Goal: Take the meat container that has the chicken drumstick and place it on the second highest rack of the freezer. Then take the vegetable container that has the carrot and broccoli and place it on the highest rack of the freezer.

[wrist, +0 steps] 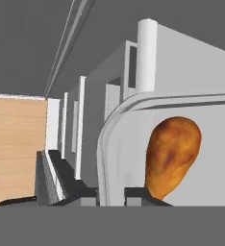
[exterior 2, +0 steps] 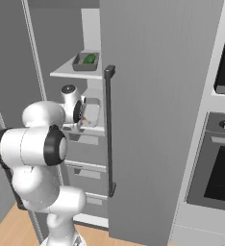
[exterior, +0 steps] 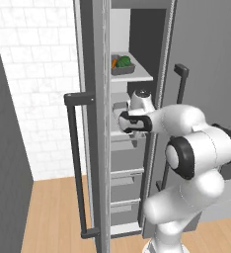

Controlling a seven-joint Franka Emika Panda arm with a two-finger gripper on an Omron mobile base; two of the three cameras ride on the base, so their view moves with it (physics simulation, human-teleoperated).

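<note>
Drumstick [wrist: 171, 156] lies in the meat container [wrist: 133, 144], whose rim sits between the pincer [wrist: 112, 194] fingers, narrowly clamped, at the freezer's [exterior: 132, 123] 2nd-highest rack [exterior 2: 93, 129]. Above the pincer, the vegetable container [exterior: 122, 68] rests on the highest rack [exterior: 137, 76]. I judge release remains.

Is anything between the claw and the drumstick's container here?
Nothing visible. The claw is already at the rim of the meat container, fingers straddling its edge, with the chicken drumstick just inside. The container sits on the shelf below the vegetable container.
</note>
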